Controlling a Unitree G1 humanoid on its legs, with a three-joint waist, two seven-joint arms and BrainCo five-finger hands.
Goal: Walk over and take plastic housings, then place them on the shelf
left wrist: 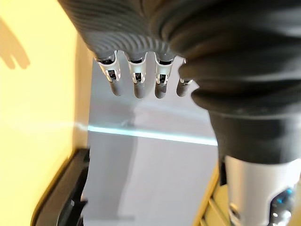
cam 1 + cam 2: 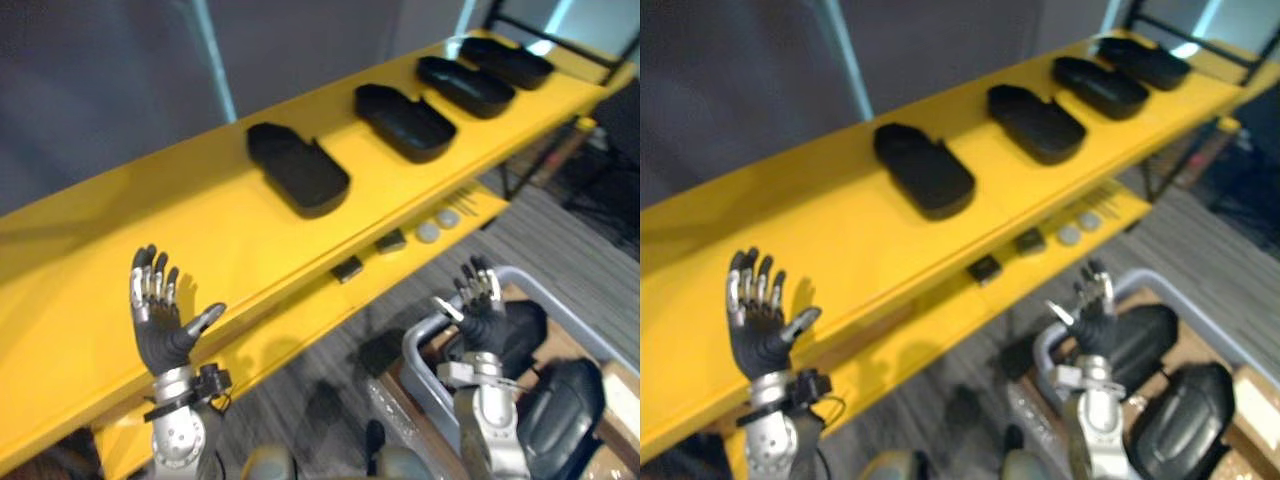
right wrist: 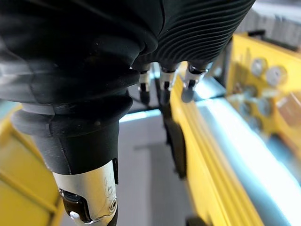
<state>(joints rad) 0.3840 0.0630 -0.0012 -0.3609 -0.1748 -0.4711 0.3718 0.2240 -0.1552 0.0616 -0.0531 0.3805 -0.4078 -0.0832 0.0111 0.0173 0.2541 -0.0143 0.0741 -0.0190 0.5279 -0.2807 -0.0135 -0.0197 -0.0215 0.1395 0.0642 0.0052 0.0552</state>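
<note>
Several black plastic housings lie in a row on the yellow shelf (image 2: 200,230); the nearest housing (image 2: 298,168) sits mid-shelf and others (image 2: 405,121) (image 2: 465,85) follow to the far right. My left hand (image 2: 160,325) is raised at the lower left before the shelf's front edge, open, fingers straight and holding nothing. In the left wrist view its fingers (image 1: 136,80) are spread, and a housing's edge (image 1: 61,197) shows past them. My right hand (image 2: 482,305) is open and bare at the lower right, above a grey bin (image 2: 415,345) that holds more black housings (image 2: 560,410).
A lower yellow shelf carries small dark blocks (image 2: 347,268) (image 2: 391,241) and round grey discs (image 2: 428,232). A grey plank floor lies below. A black metal frame (image 2: 560,30) stands at the shelf's far right end. A grey wall runs behind the shelf.
</note>
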